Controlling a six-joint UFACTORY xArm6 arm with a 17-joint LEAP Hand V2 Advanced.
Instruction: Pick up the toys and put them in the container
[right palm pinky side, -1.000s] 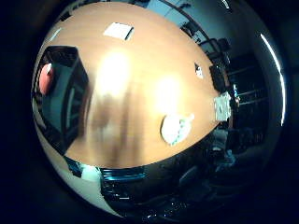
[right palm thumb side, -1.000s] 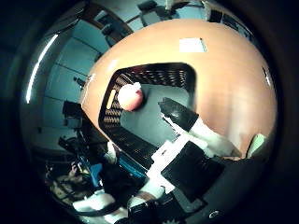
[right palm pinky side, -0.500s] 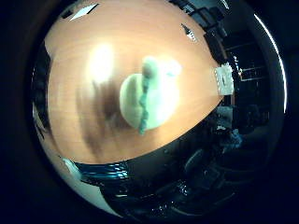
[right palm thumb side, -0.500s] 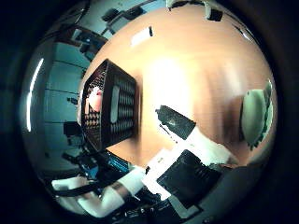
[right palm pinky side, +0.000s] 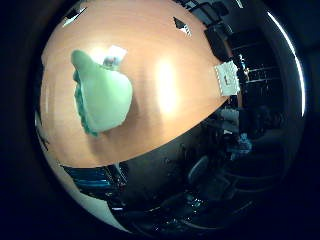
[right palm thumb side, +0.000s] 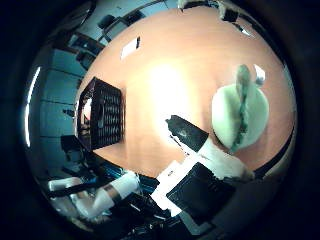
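We are seeing the right hand (right palm thumb side: 200, 170) only in the thumb side palm view, where its white and black parts are reaching in from the edge of the picture. A black-tipped finger (right palm thumb side: 186, 131) is extending outward from a white segment, and it is looking fairly straight rather than curled. Behind it, a broad black block framed in white is filling the corner nearest the palm. A pale green soft object is lying close beside the finger; the hand is holding nothing that we can make out. In the little finger side palm view we are finding no part of the hand. The palm is facing down, well above the surface.
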